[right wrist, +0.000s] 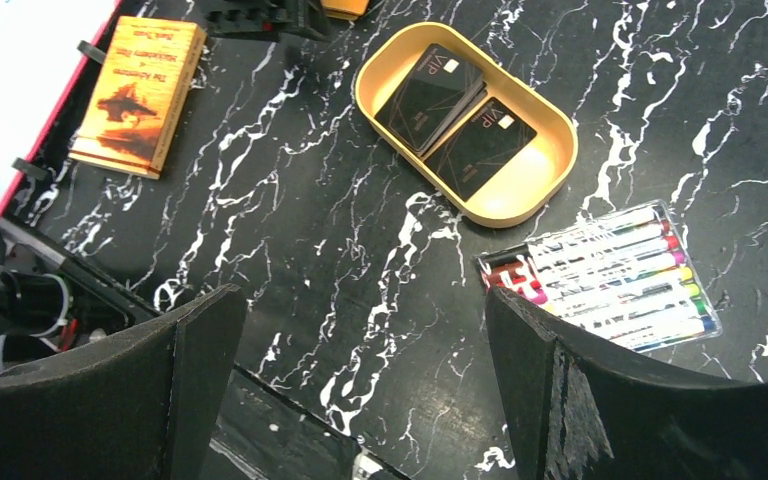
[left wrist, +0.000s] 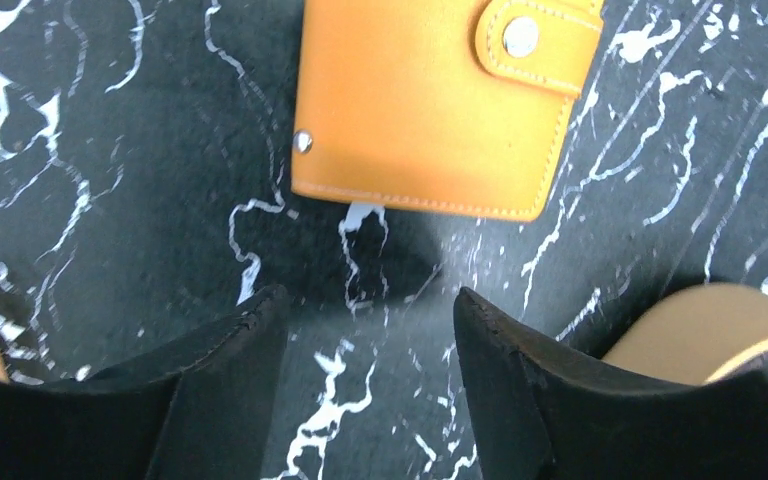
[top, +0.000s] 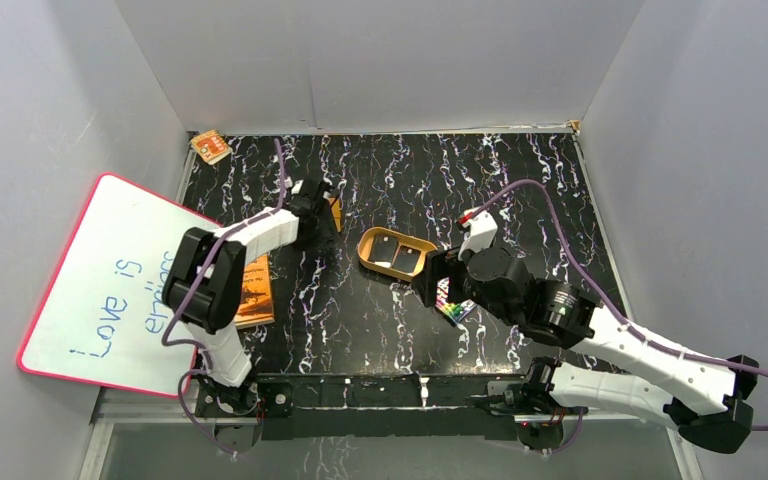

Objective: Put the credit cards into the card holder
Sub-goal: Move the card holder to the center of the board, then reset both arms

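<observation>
- so, what are the fingers doing?
- the left gripper point(left wrist: 368, 300) has its fingers apart with only bare table between them, gripping nothing. the right gripper point(right wrist: 360, 300) is spread wide and is empty too, hanging above the table.
- and the wallet?
- the wallet point(left wrist: 420, 110) lies folded flat at the top of the left wrist view, just beyond the left fingertips and not touching them. its snap tab point(left wrist: 540, 40) sits in the upper right corner.
- the cards?
- black cards point(right wrist: 425, 95) lie side by side in the tan tray point(right wrist: 550, 170), the left one on top of at least one more, upper middle of the right wrist view, well apart from the wallet.
- which step, then?
- the start, i'd judge: no card is in, and the wallet needs opening. the next move probably calls for the left fingers to catch the tab or an edge and fold it open, while the right goes down to the tray. thin cards lying flat on the tray floor look hard to pinch.
- anything unclear?
- i cannot tell whether the tab is snapped. the wallet's top edge is cut off, and in the overhead view the left arm hides most of it.
</observation>
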`<state>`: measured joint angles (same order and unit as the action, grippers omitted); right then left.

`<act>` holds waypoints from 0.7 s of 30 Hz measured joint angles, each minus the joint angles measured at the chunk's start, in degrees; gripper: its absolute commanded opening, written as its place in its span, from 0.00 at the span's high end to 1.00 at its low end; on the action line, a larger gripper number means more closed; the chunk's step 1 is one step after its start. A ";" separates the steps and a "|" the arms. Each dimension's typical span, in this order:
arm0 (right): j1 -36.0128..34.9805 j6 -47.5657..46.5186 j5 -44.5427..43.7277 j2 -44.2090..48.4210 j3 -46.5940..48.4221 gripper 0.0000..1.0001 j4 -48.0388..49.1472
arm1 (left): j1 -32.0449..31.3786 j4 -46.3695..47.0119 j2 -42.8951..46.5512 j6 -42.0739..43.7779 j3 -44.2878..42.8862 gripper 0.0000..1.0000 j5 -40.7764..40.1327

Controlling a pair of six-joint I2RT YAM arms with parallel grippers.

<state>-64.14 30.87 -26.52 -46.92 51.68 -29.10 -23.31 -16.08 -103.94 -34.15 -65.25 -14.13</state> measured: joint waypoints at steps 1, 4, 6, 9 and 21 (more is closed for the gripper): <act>0.00 -0.20 -0.24 -0.37 0.11 0.01 -0.13 | 0.00 -0.37 1.11 -0.13 0.52 0.37 0.00; 0.00 -0.94 -1.01 -1.09 0.55 0.01 -0.66 | -0.02 -1.31 6.93 -0.33 2.47 0.33 -0.04; 0.00 -1.22 -1.75 -1.38 0.72 0.01 -0.79 | -0.07 -1.66 12.66 -0.55 3.67 0.31 -0.09; 0.00 -2.01 -2.58 -2.23 0.85 0.02 -0.68 | -0.11 -1.79 21.00 -1.29 4.35 0.28 -0.33; 7.74 3.98 -5.81 -27.47 17.51 0.01 -6.88 | -0.31 -9.81 36.81 -13.18 15.21 0.25 -0.87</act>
<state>-56.40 34.85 -32.34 -74.39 69.19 -35.99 -23.62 -25.89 -67.13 -47.33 -50.04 -15.00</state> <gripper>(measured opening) 0.984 0.742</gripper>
